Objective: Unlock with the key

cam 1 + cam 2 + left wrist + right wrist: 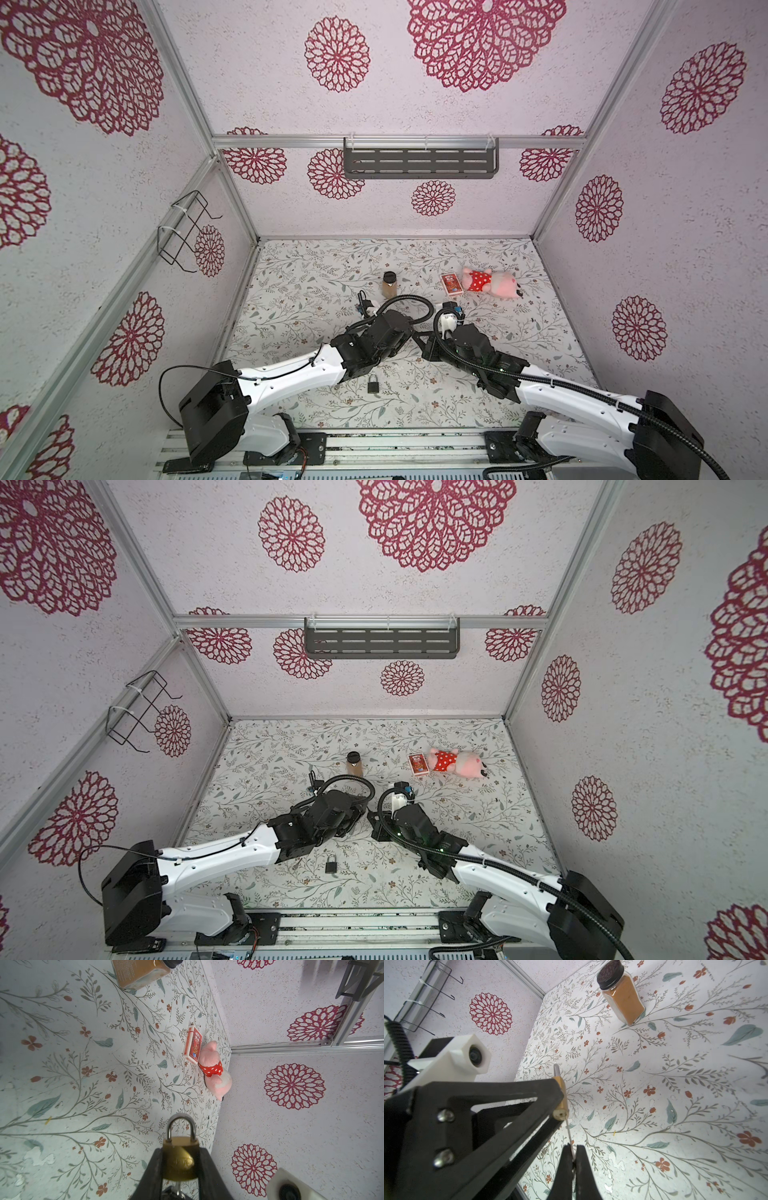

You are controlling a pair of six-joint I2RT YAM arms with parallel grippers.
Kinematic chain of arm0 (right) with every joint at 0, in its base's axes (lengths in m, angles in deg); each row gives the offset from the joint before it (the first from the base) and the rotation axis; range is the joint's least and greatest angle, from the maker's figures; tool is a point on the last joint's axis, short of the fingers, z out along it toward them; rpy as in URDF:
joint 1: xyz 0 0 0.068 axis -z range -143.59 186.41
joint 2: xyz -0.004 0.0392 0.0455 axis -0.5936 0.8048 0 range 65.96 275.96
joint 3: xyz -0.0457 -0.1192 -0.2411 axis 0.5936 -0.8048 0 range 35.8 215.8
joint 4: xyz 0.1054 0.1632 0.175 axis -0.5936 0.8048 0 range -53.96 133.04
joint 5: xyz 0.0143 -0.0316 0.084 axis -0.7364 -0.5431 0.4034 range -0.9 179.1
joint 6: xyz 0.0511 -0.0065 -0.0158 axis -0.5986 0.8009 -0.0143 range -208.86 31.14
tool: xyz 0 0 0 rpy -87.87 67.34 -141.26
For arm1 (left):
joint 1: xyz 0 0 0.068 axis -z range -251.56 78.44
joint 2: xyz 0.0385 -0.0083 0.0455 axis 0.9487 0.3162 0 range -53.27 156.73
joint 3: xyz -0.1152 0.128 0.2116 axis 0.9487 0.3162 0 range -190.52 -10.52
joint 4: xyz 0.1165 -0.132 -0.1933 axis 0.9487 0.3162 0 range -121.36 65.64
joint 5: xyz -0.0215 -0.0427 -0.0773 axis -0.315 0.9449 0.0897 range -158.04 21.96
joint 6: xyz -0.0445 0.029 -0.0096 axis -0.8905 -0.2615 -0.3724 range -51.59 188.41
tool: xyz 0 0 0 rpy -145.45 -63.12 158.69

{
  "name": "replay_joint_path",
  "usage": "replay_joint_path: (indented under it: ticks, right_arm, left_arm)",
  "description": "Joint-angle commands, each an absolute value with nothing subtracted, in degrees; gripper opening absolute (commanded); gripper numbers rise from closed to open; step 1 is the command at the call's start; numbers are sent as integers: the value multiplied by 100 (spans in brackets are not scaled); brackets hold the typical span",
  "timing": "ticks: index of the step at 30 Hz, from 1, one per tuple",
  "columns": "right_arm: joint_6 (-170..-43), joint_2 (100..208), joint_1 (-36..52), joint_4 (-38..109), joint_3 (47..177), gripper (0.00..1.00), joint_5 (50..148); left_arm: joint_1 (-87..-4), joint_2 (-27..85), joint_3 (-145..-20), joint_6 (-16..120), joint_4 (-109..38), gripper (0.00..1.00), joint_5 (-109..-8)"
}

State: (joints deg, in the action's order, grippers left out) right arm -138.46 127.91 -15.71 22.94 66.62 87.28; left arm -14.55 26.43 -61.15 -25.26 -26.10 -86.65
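1. Step in hand: key and lock are being mated in the air. The left end effector (180, 1159) is clamped on the two narrow sides of the brass padlock (180, 1145). The right end effector (573, 1150) is pinched shut on the key (568, 1132).
2. Place: the padlock sits at the left fingertips. The right end effector is just beyond the padlock's base, with only the bare blade between them.
3. Pointing: the padlock's long axis runs across the left fingers, not along their reach. Its closed shackle sticks out on the wrist-camera side, and the keyhole base faces the right end effector. The key's long axis is nearly in line with the padlock's, tip at the keyway.
4. How deep the blade sits cannot be told.
5. Next move, as I judge it: seat the key fully along that shared axis. Then roll the right wrist about it while the left grip resists the twist.
6. A darker second padlock (372, 385) lies on the table (457, 395), well apart from both end effectors.
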Motion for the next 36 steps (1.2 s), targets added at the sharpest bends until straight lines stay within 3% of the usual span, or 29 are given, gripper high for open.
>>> replay_joint_path:
  ticks: [1,19,25,36]
  right_arm:
    - [-13651,12617,-1477,2237,6867,0,8787]
    - [-13772,12911,-1446,1818,6895,0,9232]
    - [-14304,12611,-916,1102,6730,0,10110]
    - [-13971,12340,-818,2221,7215,0,10070]
  left_arm:
    - [-1397,2705,-6228,-2423,-2656,0,-8588]
    - [-1250,2803,-6580,-2240,-2378,0,-8703]
    - [-938,2937,-7015,-1962,-1541,0,-9244]
    - [-934,2979,-7055,-1816,-878,0,-9540]
